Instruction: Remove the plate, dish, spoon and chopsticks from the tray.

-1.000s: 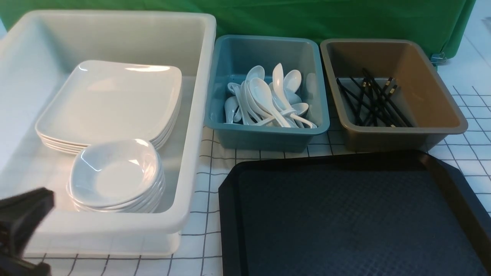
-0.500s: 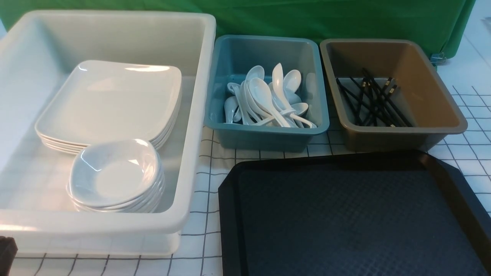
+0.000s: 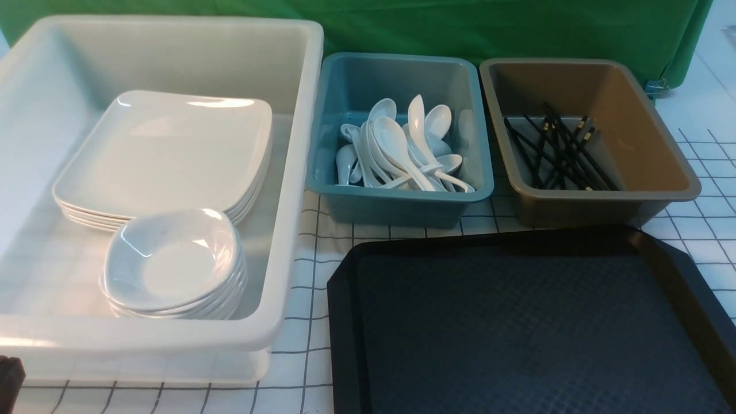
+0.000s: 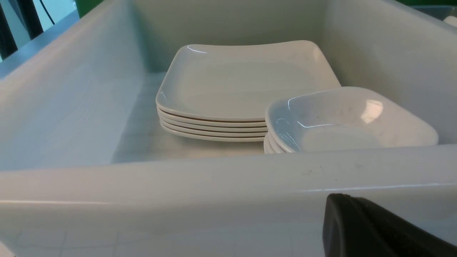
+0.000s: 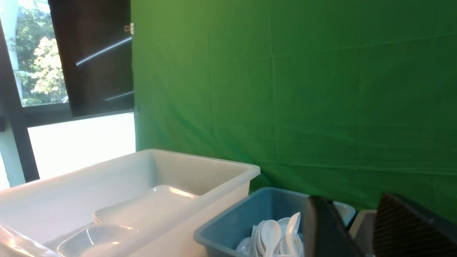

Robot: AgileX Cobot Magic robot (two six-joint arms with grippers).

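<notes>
The tray (image 3: 535,328), taken as the landmark, lies bare nearest the robot, nothing being left on it. Off to its left, the closed left tool (image 3: 8,376) is seen low beside the white bin (image 3: 299,172), nearer than the right tool (image 5: 357,228), whose fingers stand apart holding nothing. Farther still, the plate (image 3: 167,149) lies flat in that bin, the spoon (image 3: 402,146) and chopsticks (image 3: 560,152) with long axes running away from the tray.
</notes>
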